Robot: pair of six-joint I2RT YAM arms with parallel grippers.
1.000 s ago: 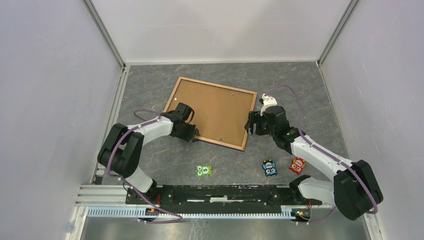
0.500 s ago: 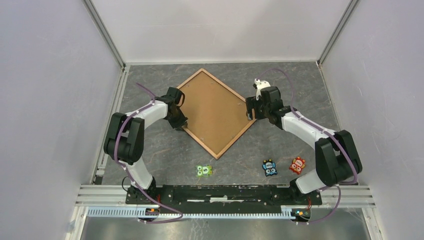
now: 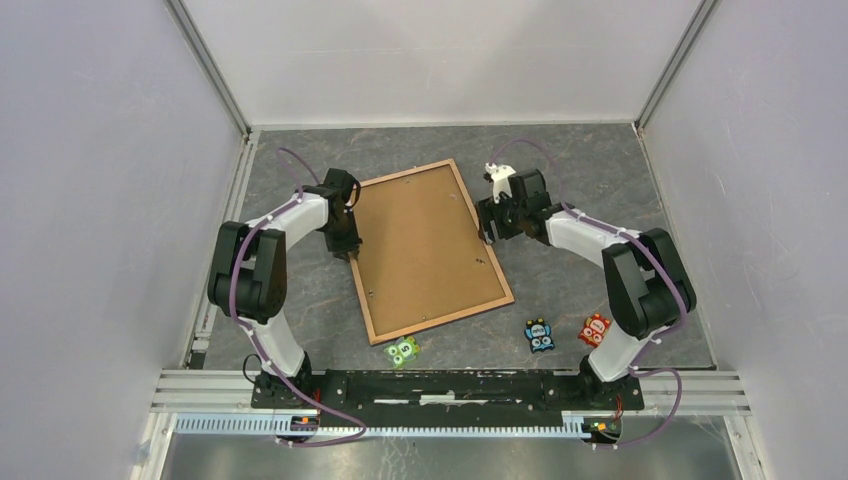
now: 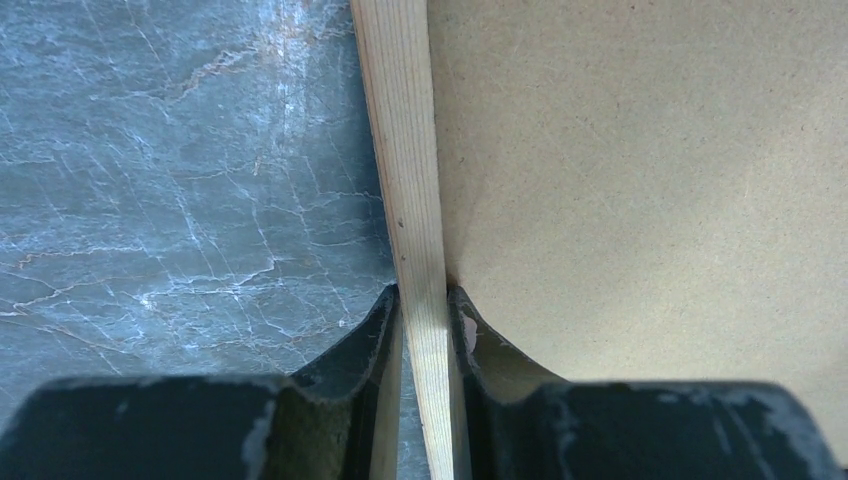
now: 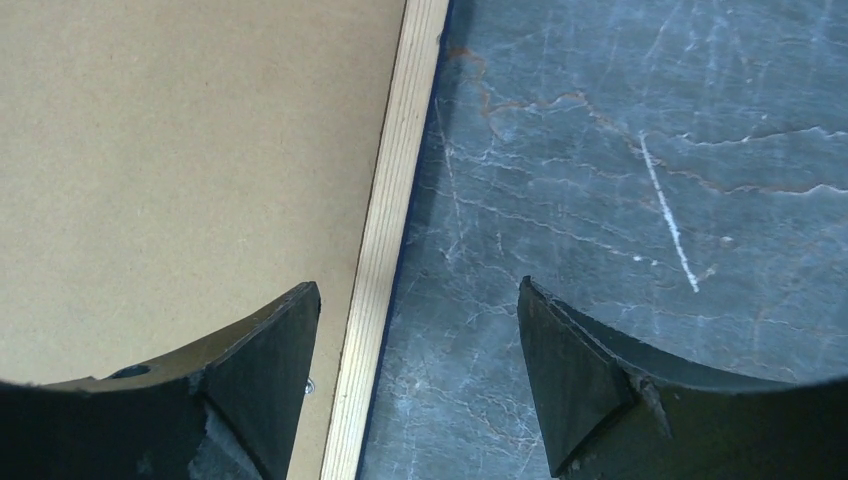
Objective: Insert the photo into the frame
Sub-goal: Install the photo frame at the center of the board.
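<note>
The frame (image 3: 445, 321) lies back up on the grey table, its long sides running near to far, with the brown backing board (image 3: 430, 250) inside it. My left gripper (image 3: 350, 248) is shut on the frame's left rail (image 4: 405, 150), one finger on each side of the light wood. My right gripper (image 3: 488, 230) is open over the right rail (image 5: 395, 190). Its left finger (image 5: 270, 370) is above the backing board (image 5: 180, 150) and its right finger (image 5: 570, 370) is above bare table. The photo is not in view.
Three small cartoon figures lie near the front: a green one (image 3: 405, 350) just off the frame's near corner, a blue one (image 3: 540, 335) and a red one (image 3: 595, 329). White walls enclose the table on three sides. A metal rail (image 3: 440, 385) runs along the near edge.
The frame has turned clockwise from lying crosswise to nearly lengthwise. Both grippers have moved away from the bases along with its two long rails.
</note>
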